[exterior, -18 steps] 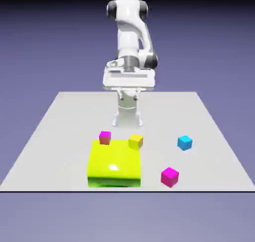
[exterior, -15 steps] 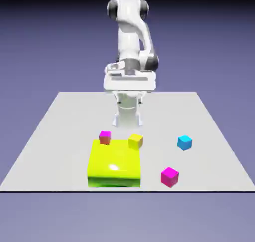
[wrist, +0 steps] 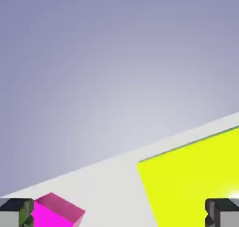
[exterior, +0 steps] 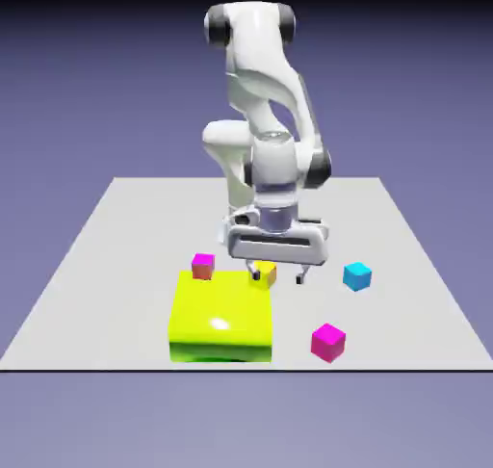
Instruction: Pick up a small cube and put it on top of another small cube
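The equal-sided magenta cube (exterior: 328, 343), near right, is turned edge-forward. The yellow-topped cube (exterior: 267, 276) is set askew. The gripper (exterior: 278, 278) is spread wide, nothing grasped.

Beyond my gripper (exterior: 279, 276), toward the exterior view's lower right, I see a cube (exterior: 328, 343) with a bright magenta top and deeper pink sides. Partly behind my gripper, another cube (exterior: 265, 274) shows yellow and orange-yellow. Off my gripper's lower left in that view, the block (exterior: 222, 312) is yellow-green, plain but for a white glare.
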Motion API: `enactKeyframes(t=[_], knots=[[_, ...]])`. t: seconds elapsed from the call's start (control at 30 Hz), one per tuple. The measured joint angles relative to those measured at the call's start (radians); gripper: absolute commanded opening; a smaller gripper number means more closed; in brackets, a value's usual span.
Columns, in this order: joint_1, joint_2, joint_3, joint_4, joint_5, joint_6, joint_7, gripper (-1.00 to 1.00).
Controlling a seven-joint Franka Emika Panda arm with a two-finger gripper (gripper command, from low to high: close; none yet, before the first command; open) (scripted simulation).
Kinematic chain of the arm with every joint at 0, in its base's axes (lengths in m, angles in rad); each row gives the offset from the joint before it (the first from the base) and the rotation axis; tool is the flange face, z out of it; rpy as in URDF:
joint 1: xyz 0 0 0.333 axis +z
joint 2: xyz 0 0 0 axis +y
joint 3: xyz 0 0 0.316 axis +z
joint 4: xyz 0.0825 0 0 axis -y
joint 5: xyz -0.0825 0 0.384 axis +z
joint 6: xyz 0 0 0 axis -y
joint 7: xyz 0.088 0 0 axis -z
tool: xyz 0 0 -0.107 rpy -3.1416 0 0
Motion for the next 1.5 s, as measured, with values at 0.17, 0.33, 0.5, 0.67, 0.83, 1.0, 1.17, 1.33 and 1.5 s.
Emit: enactKeyframes(t=[0.17, 0.33, 0.5, 0.67, 0.83, 1.0, 1.17, 1.33, 1.5], knots=[[-0.07, 0.181, 0.102, 0.117, 0.011, -0.121, 0.149, 0.0], [-0.139, 0.362, 0.204, 0.234, 0.021, -0.242, 0.297, 0.0], [-0.186, 0.484, 0.273, 0.312, 0.028, -0.323, 0.397, 0.0], [-0.115, 0.602, 0.219, 0.29, -0.012, -0.179, 0.411, -1.0], [-0.171, 0.472, 0.28, 0.301, 0.001, -0.305, 0.393, -1.0], [-0.074, 0.294, 0.139, 0.225, 0.004, -0.422, 0.203, -1.0], [0.023, 0.112, -0.009, 0.15, 0.014, -0.546, 0.008, -1.0], [0.113, -0.069, -0.162, 0.076, 0.035, -0.679, -0.19, -1.0], [0.152, -0.177, -0.281, 0.041, 0.097, -0.799, -0.325, -1.0]])
